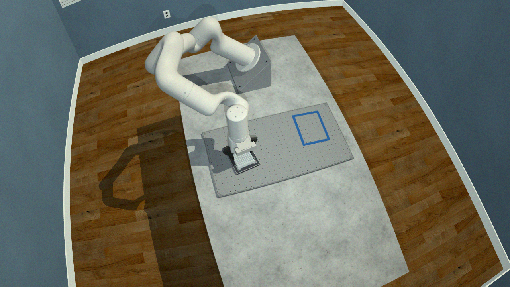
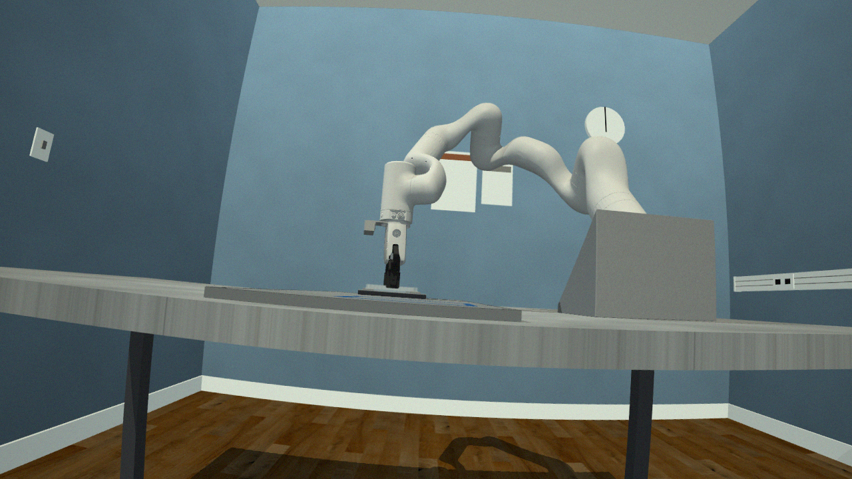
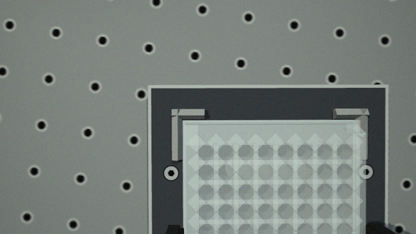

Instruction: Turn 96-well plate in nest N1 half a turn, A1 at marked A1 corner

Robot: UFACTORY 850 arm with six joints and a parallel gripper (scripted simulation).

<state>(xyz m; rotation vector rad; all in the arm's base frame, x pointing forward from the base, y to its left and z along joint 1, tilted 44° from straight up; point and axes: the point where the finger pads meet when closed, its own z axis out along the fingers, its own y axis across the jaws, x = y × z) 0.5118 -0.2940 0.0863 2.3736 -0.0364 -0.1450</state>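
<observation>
Gripper (image 1: 239, 145) (image 2: 391, 285) (image 3: 275, 231) fingers were wide apart, astride the plate (image 1: 244, 160) (image 2: 381, 288) (image 3: 275, 182), which sat in the nest (image 1: 247, 168) (image 2: 421, 295) (image 3: 260, 99) on the tabletop (image 1: 306, 214) (image 2: 417, 342), nearer its left long edge from above. I judged: centre, close evenly low on the sides, lift straight past the locators (image 3: 175, 136).

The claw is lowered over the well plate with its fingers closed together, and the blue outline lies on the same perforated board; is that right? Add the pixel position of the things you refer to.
Not quite: the claw's (image 3: 274, 230) fingers are spread wide, one on each side of the well plate (image 3: 274, 182), as the wrist view shows.
</observation>
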